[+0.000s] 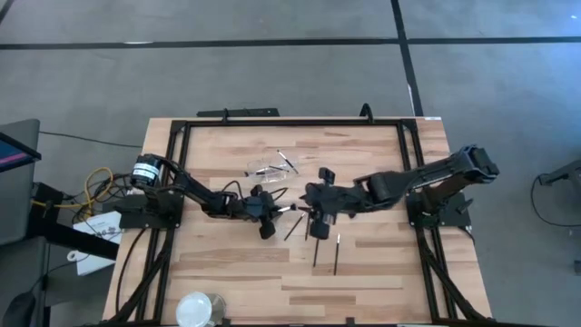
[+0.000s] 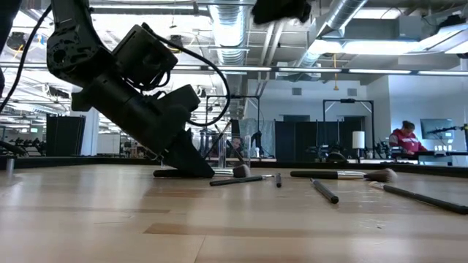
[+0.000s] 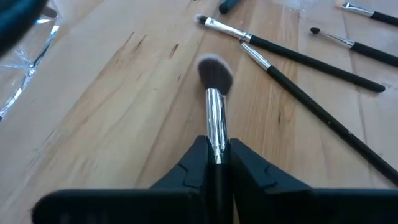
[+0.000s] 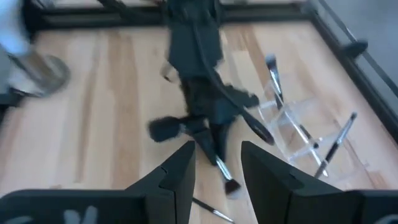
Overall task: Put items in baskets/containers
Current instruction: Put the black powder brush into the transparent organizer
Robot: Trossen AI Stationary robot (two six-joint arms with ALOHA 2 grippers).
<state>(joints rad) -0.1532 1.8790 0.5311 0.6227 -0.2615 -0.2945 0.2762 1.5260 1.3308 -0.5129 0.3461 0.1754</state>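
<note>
we have the left gripper (image 3: pixel 217 163) pinched on a fluffy brush (image 3: pixel 215 93) at its silver ferrule, low on the wooden table (image 1: pixel 227 263) near centre. we judge the step: lift level, keep the grip firm, carry it to the clear container (image 1: pixel 272 165) just beyond, where brushes already lie. the right gripper (image 4: pixel 216 163) moves close by, fingers spread and empty. loose brushes (image 1: pixel 325 252) lie scattered on the table. a person sits in the workshop behind.

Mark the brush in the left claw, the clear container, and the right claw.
brush (image 3: pixel 215 93), left wrist view, on its silver ferrule
clear container (image 4: pixel 292 127), right wrist view, on its side wall
right claw (image 4: pixel 217 171), right wrist view, between its fingertips
</note>
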